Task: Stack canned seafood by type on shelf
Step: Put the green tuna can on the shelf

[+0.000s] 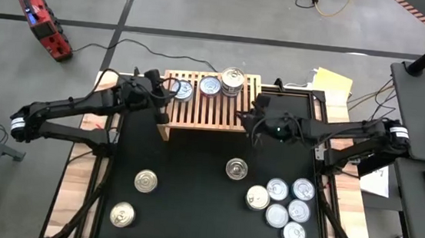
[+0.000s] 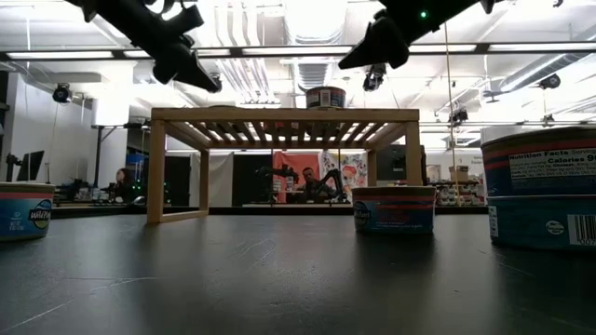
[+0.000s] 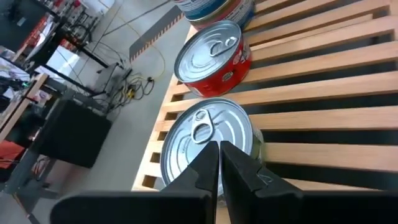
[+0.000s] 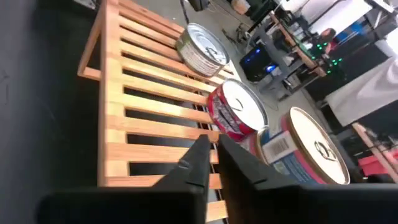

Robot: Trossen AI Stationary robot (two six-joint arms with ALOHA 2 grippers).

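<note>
- Nearest the low camera, two stacked tins, the upper with a nutrition label, stand at the edge of the picture on the dark counter. A single blue-and-red tin sits further back, and another blue one on the far side.
- Seen from above, six tins crowd together on the counter's right side. They look like the waiting supply, kept within the right arm's reach. One gold-lidded tin sits alone near the middle, and two more, and, lie on the left side.
- At the back of the counter stands the shelf, a light-wood rack with a slatted top and short legs. Three tins line its far edge: a silver one, a red-sided one and a taller blue-labelled stack. Keeping them in a back row probably leaves the front slats free for more.
- Over the shelf's left end, the left tool has its two dark fingers pressed together with nothing between them, just short of the silver tin. I judge it has let go of that tin.
- By the shelf's right end, the right tool is likewise closed and holds nothing.
- All the lids are smooth ribbed metal with pull rings. The flat rims should stack well, though the slats give narrow footing.
</note>
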